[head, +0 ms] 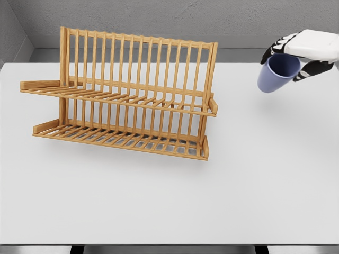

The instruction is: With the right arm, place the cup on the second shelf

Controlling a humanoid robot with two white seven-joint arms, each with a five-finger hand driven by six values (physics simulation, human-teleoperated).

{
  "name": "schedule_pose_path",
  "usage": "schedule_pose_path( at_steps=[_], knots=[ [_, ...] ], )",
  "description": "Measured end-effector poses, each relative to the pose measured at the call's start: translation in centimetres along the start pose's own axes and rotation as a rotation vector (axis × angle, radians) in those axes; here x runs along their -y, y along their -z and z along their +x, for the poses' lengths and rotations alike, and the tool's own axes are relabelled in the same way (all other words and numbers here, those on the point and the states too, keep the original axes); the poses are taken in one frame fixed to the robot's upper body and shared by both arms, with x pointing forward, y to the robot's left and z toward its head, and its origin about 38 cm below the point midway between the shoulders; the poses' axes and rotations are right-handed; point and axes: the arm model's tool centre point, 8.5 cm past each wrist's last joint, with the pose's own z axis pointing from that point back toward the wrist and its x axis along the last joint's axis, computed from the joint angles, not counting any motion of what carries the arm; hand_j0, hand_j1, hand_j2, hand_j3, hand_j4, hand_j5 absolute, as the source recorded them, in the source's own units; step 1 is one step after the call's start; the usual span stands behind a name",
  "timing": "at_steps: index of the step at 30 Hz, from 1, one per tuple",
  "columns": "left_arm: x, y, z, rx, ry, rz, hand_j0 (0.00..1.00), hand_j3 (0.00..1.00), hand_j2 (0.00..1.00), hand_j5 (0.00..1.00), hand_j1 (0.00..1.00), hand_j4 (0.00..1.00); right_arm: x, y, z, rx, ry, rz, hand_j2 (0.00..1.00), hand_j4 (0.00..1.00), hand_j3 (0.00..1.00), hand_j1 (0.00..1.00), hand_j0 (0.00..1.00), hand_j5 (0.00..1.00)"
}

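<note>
A pale blue cup (277, 73) hangs in the air at the upper right, tilted with its mouth toward the upper right. My right hand (301, 53), white with black fingers, is shut on it from above, fingers wrapped round its rim. The wooden slatted rack (124, 95) stands left of centre on the white table (222, 201). It has an upper shelf (119, 98) and a lower shelf (119, 138), both bare. The cup is well to the right of the rack and above the upper shelf's level. My left arm does not show.
A grey wall runs behind the table's far edge. The table's near edge lies along the bottom of the view.
</note>
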Motion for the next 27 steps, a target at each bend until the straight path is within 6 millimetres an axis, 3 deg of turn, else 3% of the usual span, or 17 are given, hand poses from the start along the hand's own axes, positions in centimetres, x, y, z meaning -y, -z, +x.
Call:
schedule_pose_path(
  at_steps=[20, 27],
  knots=[
    [0.0, 0.0, 0.0, 0.000, 0.000, 0.000, 1.00, 1.00, 1.00, 1.00, 1.00, 1.00, 3.8, 1.1, 8.5, 0.207, -0.201, -0.058, 0.70, 0.70, 0.70, 0.70, 0.70, 0.70],
    [0.0, 0.0, 0.0, 0.000, 0.000, 0.000, 1.00, 1.00, 1.00, 1.00, 1.00, 1.00, 4.5, 1.2, 9.8, 0.237, -0.227, -0.076, 0.70, 0.70, 0.70, 0.70, 0.70, 0.70]
  ],
)
